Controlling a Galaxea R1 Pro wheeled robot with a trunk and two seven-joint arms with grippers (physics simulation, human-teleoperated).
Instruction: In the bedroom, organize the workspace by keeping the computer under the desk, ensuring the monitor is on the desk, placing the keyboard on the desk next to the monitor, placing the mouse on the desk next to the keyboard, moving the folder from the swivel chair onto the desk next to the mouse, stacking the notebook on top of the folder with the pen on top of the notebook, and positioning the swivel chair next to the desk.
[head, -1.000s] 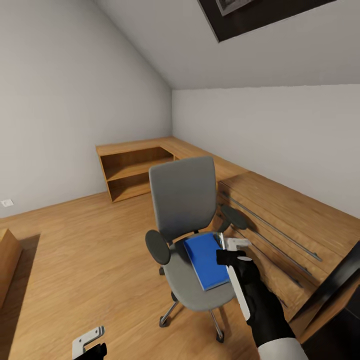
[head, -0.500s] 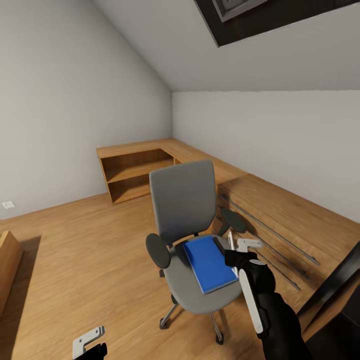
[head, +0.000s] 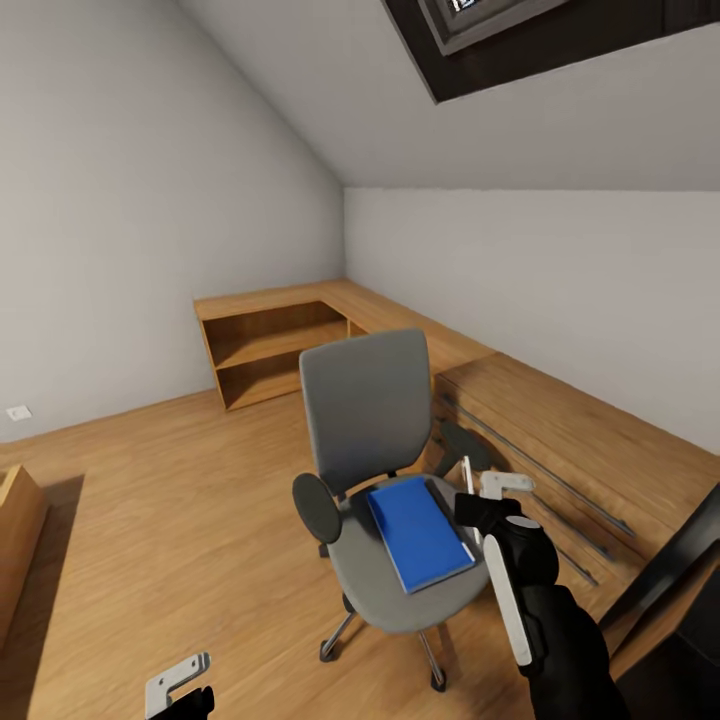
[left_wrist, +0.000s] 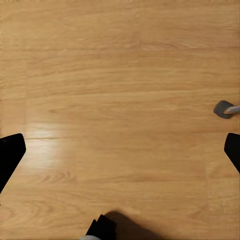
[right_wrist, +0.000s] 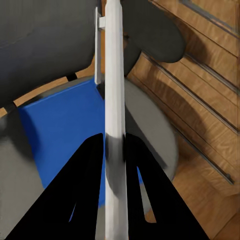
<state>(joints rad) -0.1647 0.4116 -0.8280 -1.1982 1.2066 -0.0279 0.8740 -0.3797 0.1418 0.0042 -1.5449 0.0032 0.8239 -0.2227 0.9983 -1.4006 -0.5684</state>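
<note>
Pen held over the chair, folder not yet lifted

The right gripper (head: 488, 497) is closed on what is taken to be the pen (right_wrist: 114, 75), just beside the blue folder (head: 418, 530), which lies flat on the seat of the chair (head: 365, 400). The left gripper (head: 178, 683) hangs wide open and empty above the wood floor (left_wrist: 120, 100). The chair could be rolled away on its casters if the armrest is nudged, and the folder could be scraped off the seat by the jutting pen. A low wooden shelf (head: 265, 345) and a drawer chest (head: 560, 430) are set along white walls under a sloped ceiling
</note>
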